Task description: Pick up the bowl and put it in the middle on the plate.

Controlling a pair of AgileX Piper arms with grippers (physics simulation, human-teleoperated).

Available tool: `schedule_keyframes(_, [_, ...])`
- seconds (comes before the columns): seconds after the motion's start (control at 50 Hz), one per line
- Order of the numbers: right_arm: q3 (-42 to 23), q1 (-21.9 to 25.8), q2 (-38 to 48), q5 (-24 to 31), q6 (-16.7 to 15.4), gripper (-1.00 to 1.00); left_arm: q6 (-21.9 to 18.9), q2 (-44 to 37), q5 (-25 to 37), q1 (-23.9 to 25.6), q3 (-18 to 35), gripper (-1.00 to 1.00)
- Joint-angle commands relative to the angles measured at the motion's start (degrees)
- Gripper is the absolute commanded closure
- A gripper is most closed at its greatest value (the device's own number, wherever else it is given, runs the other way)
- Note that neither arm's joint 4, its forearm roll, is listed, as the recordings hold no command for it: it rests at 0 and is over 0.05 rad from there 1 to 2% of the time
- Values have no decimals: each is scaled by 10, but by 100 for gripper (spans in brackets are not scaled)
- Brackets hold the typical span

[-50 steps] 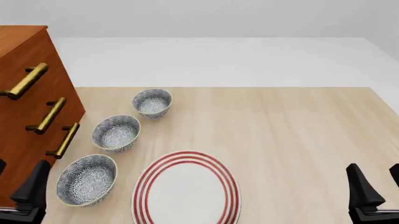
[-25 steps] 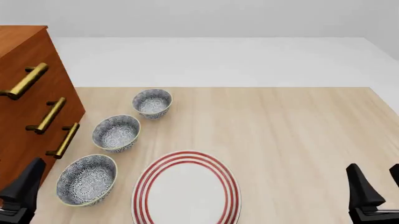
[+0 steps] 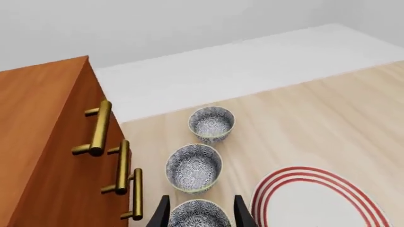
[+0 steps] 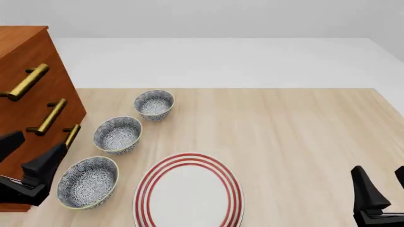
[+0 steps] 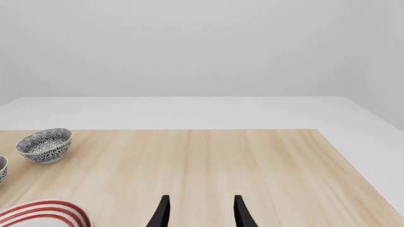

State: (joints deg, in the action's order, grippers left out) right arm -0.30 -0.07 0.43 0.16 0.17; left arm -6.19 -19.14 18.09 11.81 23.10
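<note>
Three blue-and-white bowls stand in a slanting row on the counter (image 4: 296, 132), running away from the plate (image 4: 188, 193) toward the far side. The bowl (image 4: 87, 182) nearest the arms sits just left of the plate, close to its red-ringed rim but apart from it, upright and empty. A middle bowl (image 4: 117, 135) and a far bowl (image 4: 154, 104) stand farther back, both left of the plate. A wooden drawer chest (image 4: 25, 118) with brass handles rises left of all three. The left pincer (image 4: 28, 165) hangs beside the nearest bowl, fingers spread and holding nothing; in its wrist view the tips seem to straddle that bowl's rim. The right pincer (image 4: 382, 191) sits well right of the plate, open and empty.
</note>
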Motion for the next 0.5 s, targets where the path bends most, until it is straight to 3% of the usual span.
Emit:
schedule_keyframes(0.02, [0, 0, 0, 0, 0, -100, 16, -88, 6, 20, 45, -100])
schedule_keyframes(0.14, [0, 0, 0, -1, -1, -100, 3, -169, -11, 75, 63, -100])
schedule_keyframes(0.16, [1, 0, 1, -2, 0, -100, 36, -175, -8, 72, 69, -100])
schedule_keyframes(0.36, [1, 0, 3, -4, 0, -100, -40, -266, -43, 76, 63, -100])
schedule_keyframes(0.42, [1, 0, 3, -4, 0, -100, -20, -295, -50, 96, 65, -100])
schedule_keyframes(0.5, [1, 0, 4, -5, 0, -100, -28, -320, -57, 108, 68, -100])
